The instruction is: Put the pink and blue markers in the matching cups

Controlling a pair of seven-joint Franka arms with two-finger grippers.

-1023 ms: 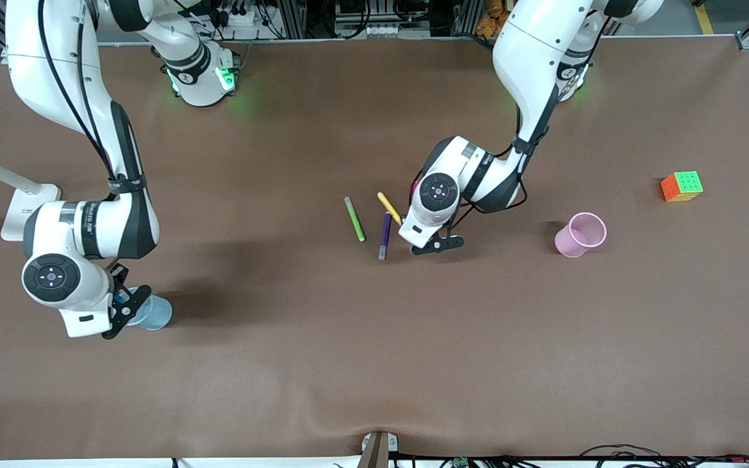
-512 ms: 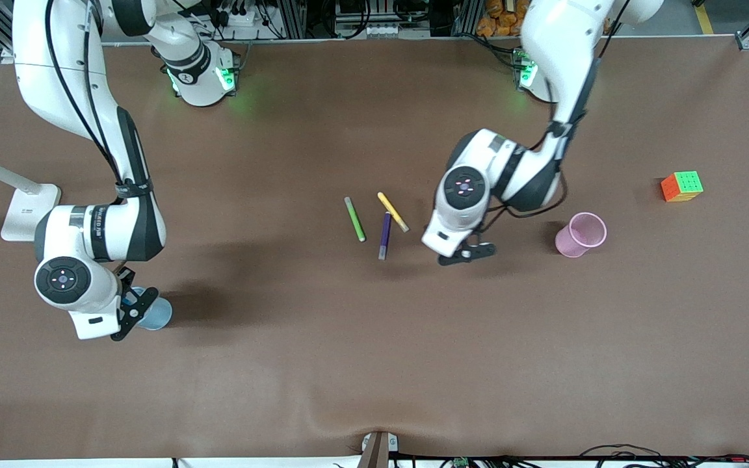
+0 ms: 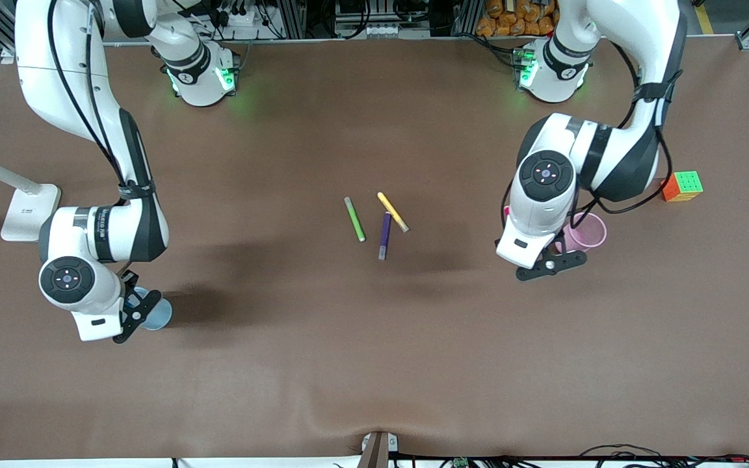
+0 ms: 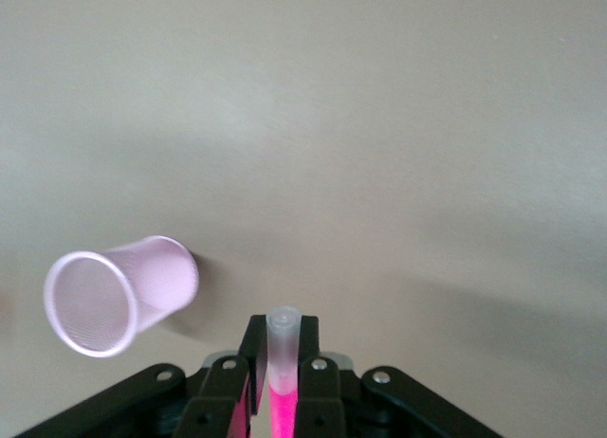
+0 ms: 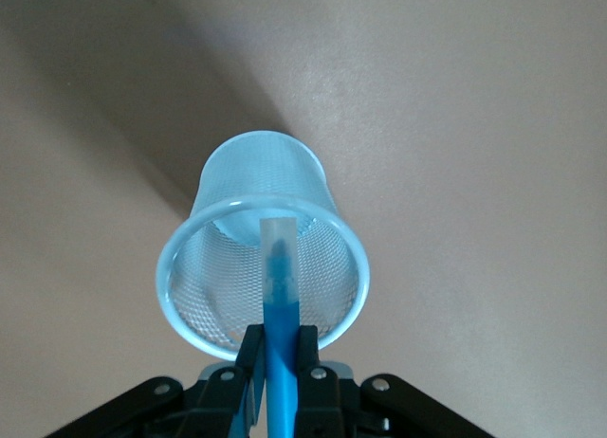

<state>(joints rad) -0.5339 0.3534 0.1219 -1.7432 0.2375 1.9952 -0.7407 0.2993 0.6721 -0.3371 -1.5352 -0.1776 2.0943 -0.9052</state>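
Observation:
My left gripper (image 3: 549, 263) is shut on the magenta-pink marker (image 4: 281, 408) and holds it upright, grey tip down, just beside the pale pink cup (image 3: 584, 233) and over bare table. In the left wrist view the left gripper (image 4: 282, 338) is apart from the pink cup (image 4: 119, 296). My right gripper (image 3: 132, 311) is shut on the bright blue marker (image 5: 281, 362). It holds the marker upright over the pale blue cup (image 3: 155, 313). In the right wrist view the right gripper (image 5: 278, 348) has the marker's grey tip over the mouth of the blue cup (image 5: 266, 267).
A green marker (image 3: 355, 220), a yellow marker (image 3: 393, 212) and a purple marker (image 3: 385, 235) lie together mid-table. A colour cube (image 3: 681, 186) sits past the pink cup at the left arm's end. A white lamp base (image 3: 26, 209) stands at the right arm's end.
My left gripper has carried the pink marker from beside the loose markers across to the pink cup. My right gripper has shifted slightly over the blue cup.

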